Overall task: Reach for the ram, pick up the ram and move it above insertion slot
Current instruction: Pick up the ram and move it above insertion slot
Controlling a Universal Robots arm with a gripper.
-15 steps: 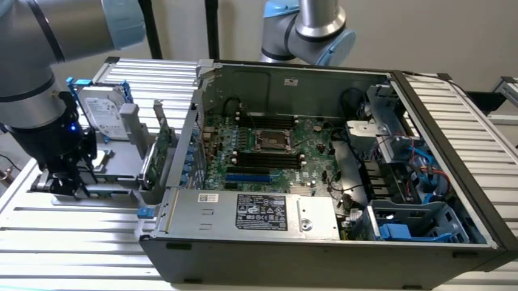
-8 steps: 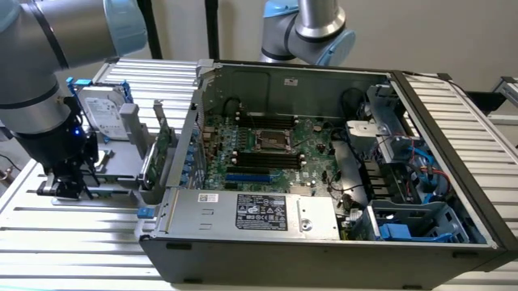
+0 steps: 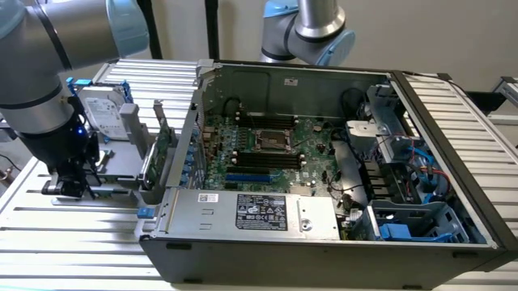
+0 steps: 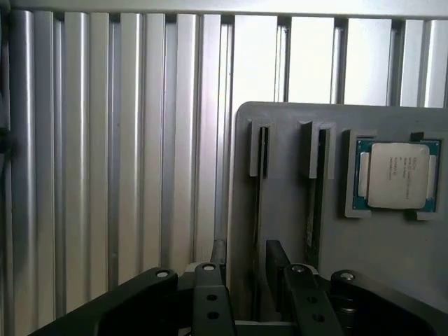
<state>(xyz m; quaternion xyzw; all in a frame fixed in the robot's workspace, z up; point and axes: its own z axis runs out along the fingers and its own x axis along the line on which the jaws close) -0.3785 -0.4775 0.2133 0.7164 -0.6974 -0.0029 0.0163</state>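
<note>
The ram (image 4: 260, 183) stands on edge in a narrow slot of a grey holder plate (image 4: 294, 238), showing as a thin dark strip. My gripper (image 4: 246, 250) hangs just above it, open, with one finger on each side of the strip and a gap to both. In the exterior view the gripper (image 3: 70, 187) is low over the holder at that view's left, beside the open computer case. The black memory slots (image 3: 263, 159) lie on the green motherboard inside the case, to the exterior view's right of the gripper.
A second thin stick (image 4: 316, 189) sits in the neighbouring holder slot, and a processor chip (image 4: 396, 175) lies in a pocket beside it. A silver hard drive (image 3: 103, 113) and a green card (image 3: 162, 140) stand between gripper and case wall (image 3: 191, 130). A second arm (image 3: 312, 30) stands behind the case.
</note>
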